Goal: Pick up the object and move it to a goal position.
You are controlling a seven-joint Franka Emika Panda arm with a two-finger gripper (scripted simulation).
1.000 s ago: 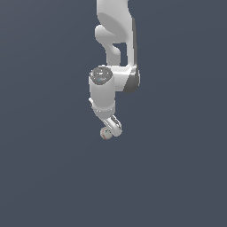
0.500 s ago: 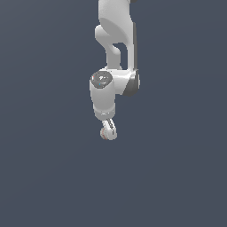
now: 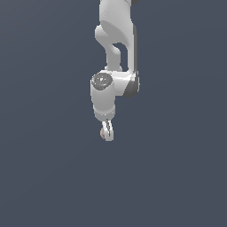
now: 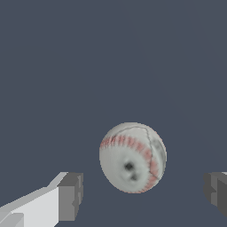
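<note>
The object, a small pale grey-white ball with reddish stitching [image 4: 132,157], lies on the dark grey floor. In the wrist view it sits between my two fingers, with a gap on each side and nearer the white finger with the grey pad [image 4: 66,197] than the other pad [image 4: 217,193]. My gripper [image 4: 142,195] is open and touches nothing. In the exterior view the gripper [image 3: 107,133] points straight down above the ball, and only a sliver of the ball [image 3: 102,132] shows beside the fingers.
The white arm [image 3: 116,48] comes down from the top of the exterior view. A plain dark grey floor [image 3: 177,168] lies all around; no other objects show.
The wrist has turned and straightened over the ball. The fingers have moved over it, so it is now mostly hidden in the exterior view. The ball has not moved.
</note>
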